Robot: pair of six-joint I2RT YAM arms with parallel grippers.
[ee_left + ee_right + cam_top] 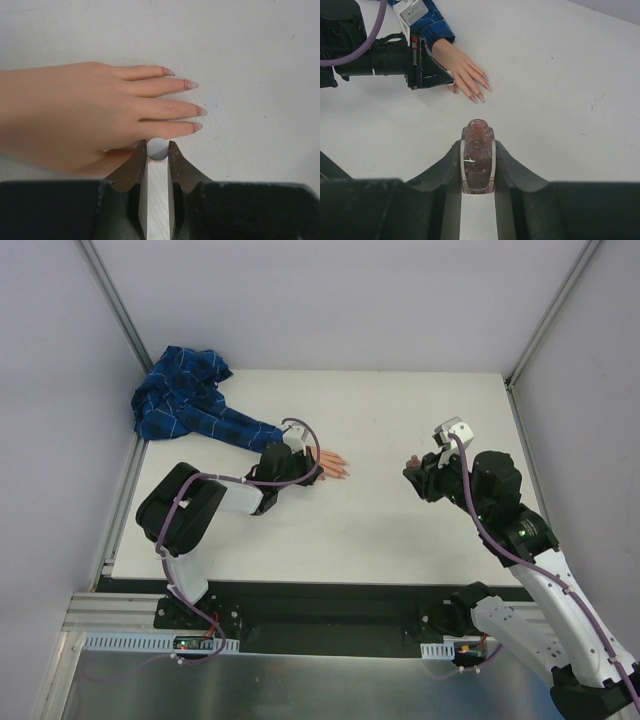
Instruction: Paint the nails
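The pale peach fake hand [75, 115] lies flat, fingers pointing right, with pinkish nails [201, 110] at its tips. It also shows in the top view [328, 462], and its blue plaid sleeve [190, 405] trails to the back left. My left gripper [157, 145] is shut on a small round grey-white cap [157, 149], just beside the index finger; anything under the cap is hidden. My right gripper [478, 142] is shut on an open reddish glitter polish bottle [478, 160]. It holds the bottle upright to the right of the hand [462, 70], apart from it.
The white table [400, 530] has grey walls behind and at both sides, with a metal rail [120, 310] at the back-left corner. The bunched sleeve cloth fills that corner. A dark edge with the arm bases [300, 605] runs along the front.
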